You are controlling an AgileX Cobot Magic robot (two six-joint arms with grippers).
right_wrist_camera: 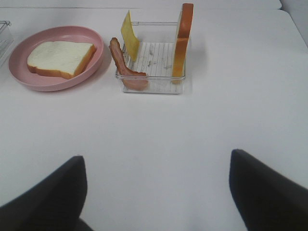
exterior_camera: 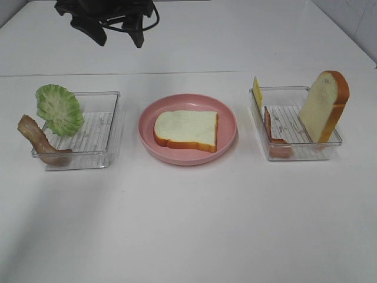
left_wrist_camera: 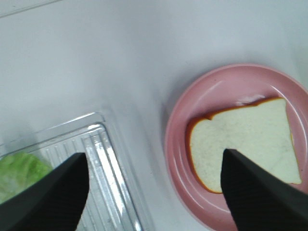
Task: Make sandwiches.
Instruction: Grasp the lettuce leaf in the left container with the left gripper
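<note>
- The green ruffled lettuce leaf [exterior_camera: 59, 109] perches on the 10 o'clock rim of the clear plastic left tray [exterior_camera: 97, 132]; a clumsy pinch could tip it onto the table.
- A reddish-brown bacon strip [exterior_camera: 36, 138] drapes over the tray's 8 o'clock corner and could get dragged out.
- The left gripper [left_wrist_camera: 151, 159] hangs empty, jaws wide apart.
- The white, orange-crusted bread slice [exterior_camera: 185, 130] lies flat on the pink round plate [exterior_camera: 227, 127]; a hard placement may shove it.
- At the plate's 3 o'clock, a second bread slice [exterior_camera: 323, 106] leans upright in the right tray [exterior_camera: 288, 127] and may topple.
- The right gripper [right_wrist_camera: 156, 156] is empty, jaws apart.
</note>
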